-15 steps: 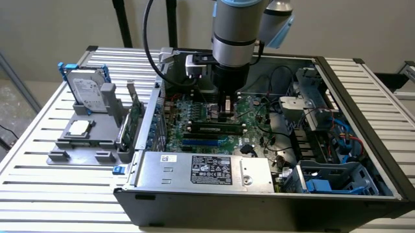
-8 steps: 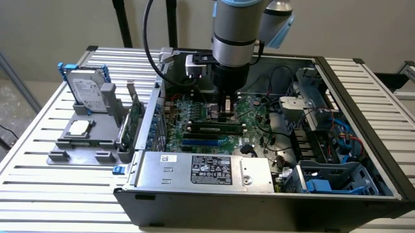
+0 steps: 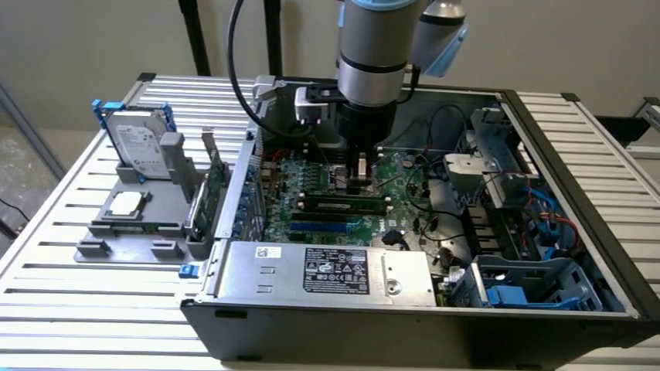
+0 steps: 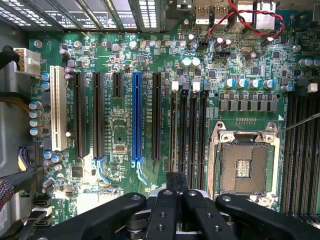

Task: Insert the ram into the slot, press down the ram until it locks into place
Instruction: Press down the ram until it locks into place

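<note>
The open computer case (image 3: pixel 577 232) holds the green motherboard (image 4: pixel 120 125). In the exterior view the ram (image 3: pixel 338 205), a long green stick with dark chips, stands in one of the parallel black slots (image 3: pixel 356 197) in the middle of the board. My gripper (image 3: pixel 362 179) points straight down over one end of the ram. In the wrist view several black memory slots (image 4: pixel 192 130) run side by side beside the CPU socket (image 4: pixel 245 160). My gripper (image 4: pixel 175 181) is shut, its black fingers (image 4: pixel 169 210) pressed together over the near end of these slots. The contact itself is hidden under the fingertips.
A blue slot (image 4: pixel 136 120), black slots and a white slot (image 4: pixel 58 107) lie alongside. Red and black cables (image 4: pixel 250 17) cross the board's edge. A silver power supply (image 3: pixel 320 270) fills the case front. Outside, a grey fixture (image 3: pixel 134 220) carries a hard drive (image 3: pixel 139 143) and a green expansion card (image 3: pixel 212 189).
</note>
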